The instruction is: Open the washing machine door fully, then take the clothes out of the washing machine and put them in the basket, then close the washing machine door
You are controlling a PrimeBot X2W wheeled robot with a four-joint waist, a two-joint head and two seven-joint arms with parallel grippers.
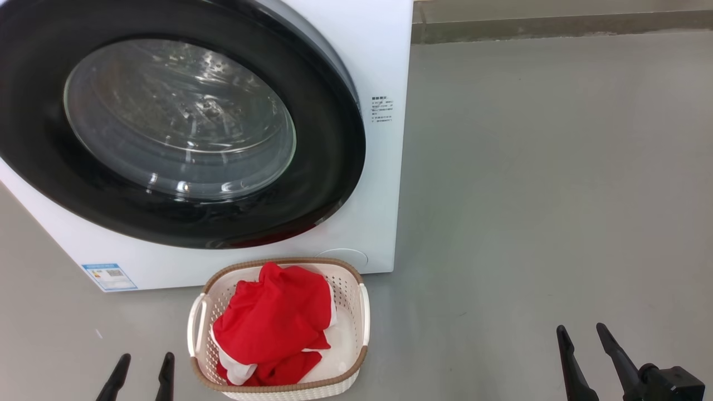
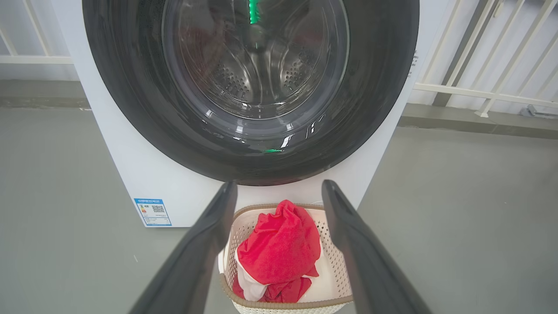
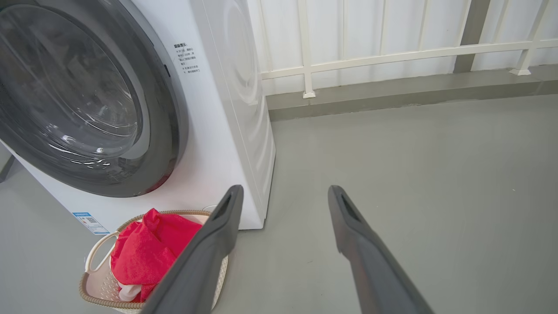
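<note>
The white washing machine (image 1: pixel 379 67) stands at the upper left, and its black-rimmed glass door (image 1: pixel 178 120) lies shut against its front. In front of it on the floor sits the cream basket (image 1: pixel 356 303) with the red and white clothes (image 1: pixel 276 323) piled inside. My left gripper (image 1: pixel 143 361) is open at the lower left, just left of the basket, holding nothing. My right gripper (image 1: pixel 584 333) is open at the lower right, well clear of the basket. The left wrist view shows the door (image 2: pixel 130 87), the basket (image 2: pixel 333 257) and the clothes (image 2: pixel 281 250) between my open fingers (image 2: pixel 205 244).
Grey floor (image 1: pixel 546 195) spreads to the right of the washer. A kerb (image 1: pixel 557 25) runs along the back, and a white railing (image 3: pixel 392 54) stands behind it. A blue label sticker (image 1: pixel 109 276) marks the washer's lower left front.
</note>
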